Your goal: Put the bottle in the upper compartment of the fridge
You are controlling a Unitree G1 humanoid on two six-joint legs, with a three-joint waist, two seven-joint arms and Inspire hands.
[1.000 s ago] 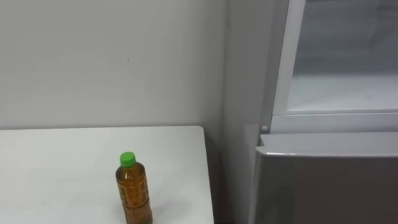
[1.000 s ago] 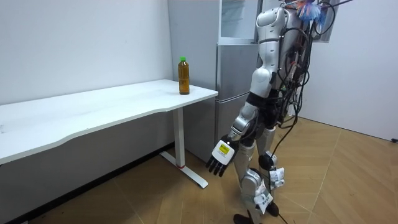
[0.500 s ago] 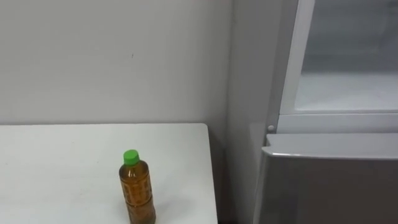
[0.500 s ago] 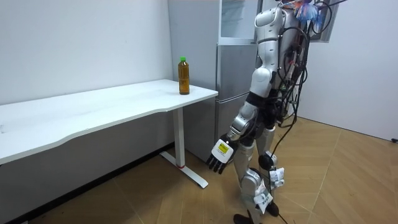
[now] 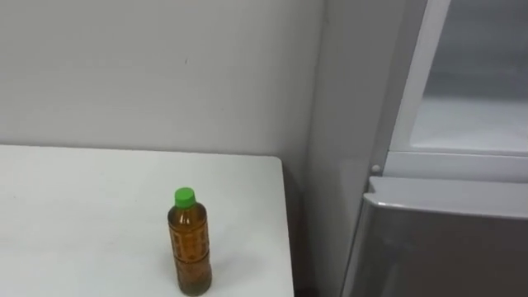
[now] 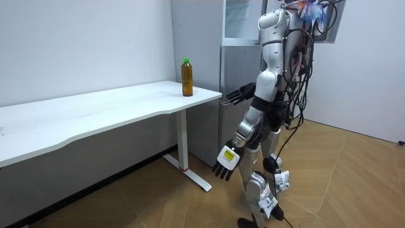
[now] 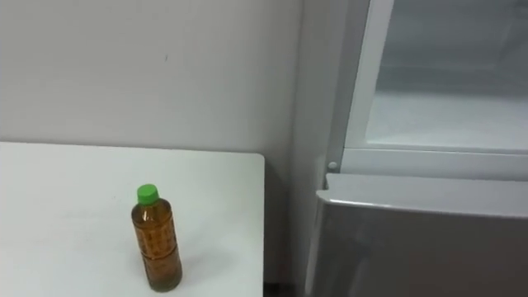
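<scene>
One bottle (image 5: 190,243) stands upright on the single white table (image 5: 82,206), near its right end and apart from both hands. A strip of bare top lies between it and the straight right edge. A narrow dark gap separates that edge from the flat grey side of the one fridge (image 5: 346,124). The bottle is clear ribbed plastic with amber liquid and a round green cap. The tabletop is smooth and matt. The fridge has three sections: a pale upper compartment (image 5: 474,115) inside a white frame, and two smooth grey fronts below it. In the room view the robot stands on open wood flooring just off the table's end, facing the fridge. Its left hand (image 6: 226,161) hangs low with slack, open fingers. Its right hand (image 6: 235,95) is held out at waist height, fingers straight and empty, near the table's corner.
</scene>
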